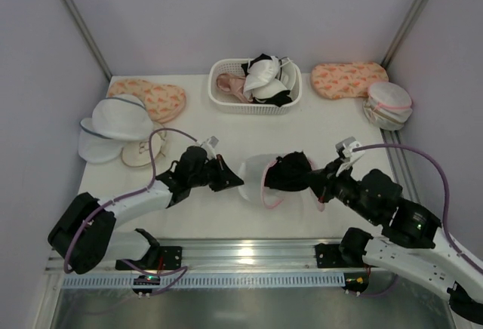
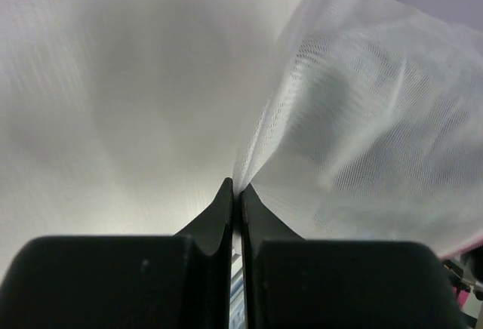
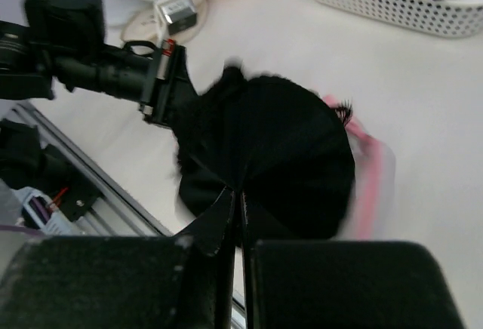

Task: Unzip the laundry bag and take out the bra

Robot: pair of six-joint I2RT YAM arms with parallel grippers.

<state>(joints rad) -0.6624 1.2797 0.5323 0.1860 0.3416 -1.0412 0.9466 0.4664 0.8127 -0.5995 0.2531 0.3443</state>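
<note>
The laundry bag (image 1: 256, 178), white mesh with a pink zipper rim, lies open at the table's middle front. My left gripper (image 1: 235, 179) is shut on its left mesh wall; in the left wrist view the mesh (image 2: 362, 133) rises from between my closed fingertips (image 2: 237, 188). A black bra (image 1: 290, 170) sticks out of the bag's right side. My right gripper (image 1: 315, 182) is shut on it; in the right wrist view the black bra (image 3: 272, 155) fills the centre above my gripper (image 3: 235, 196), with the pink rim (image 3: 362, 186) blurred at its right.
A white basket (image 1: 255, 101) of bras stands at the back centre. White mesh domes with grey rims (image 1: 113, 121) and a patterned pouch (image 1: 151, 96) lie at the left. Another patterned pouch (image 1: 349, 78) and a pink-rimmed mesh bag (image 1: 388, 104) lie at the back right.
</note>
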